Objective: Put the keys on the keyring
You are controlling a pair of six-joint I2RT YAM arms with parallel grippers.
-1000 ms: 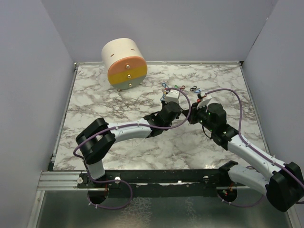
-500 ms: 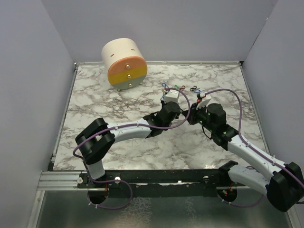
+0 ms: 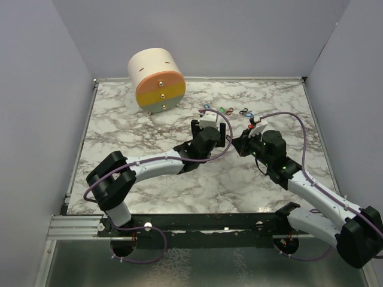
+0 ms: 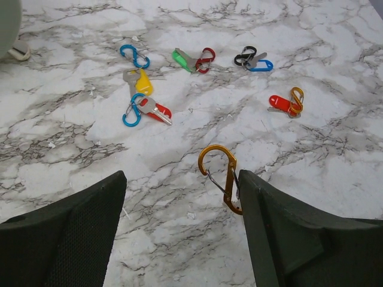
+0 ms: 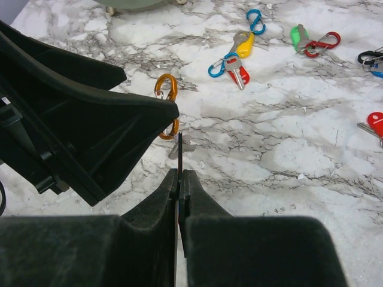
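— Since your two wrists sit so close together, how do the jaws stand?

— My left gripper [image 4: 182, 176] is spread wide, with an orange carabiner between its fingers. My right gripper [image 5: 179, 174] is pressed together, pinching a thin dark strip [image 5: 179, 146] that stands straight up out of the fingertips. It shows edge-on, so I cannot tell what it is.

— What is nearest to them?

— The orange carabiner [image 4: 220, 176]. It is upright, just beside the inner face of the finger on the right of my left wrist view. From the right wrist it shows behind that finger's tip, just above the strip. Whether it touches either, I cannot tell.

— And the keys?

— The keys [image 4: 157, 110] lie flat on the table [image 4: 335, 149], beyond my left jaws and well apart from them, with open marble between. On the left, a yellow key [image 4: 143, 82] lies touching a red key [image 4: 160, 112] that carries a blue clip [image 4: 130, 113]. Farther on in the middle is a green key [image 4: 181, 58] hooked to a red clip [image 4: 205, 58]. To its right is a silver key [image 4: 263, 64] with a black clip [image 4: 244, 57] and a blue clip.

— Where is there room?

— Wide bare marble runs from my left arm out to the table's left edge. A cream drum [image 3: 157, 79] sits in the far left corner, well away from the keys. Right of my right arm, the marble is bare to the rim. The keys lie closer to the far edge than to the near one.
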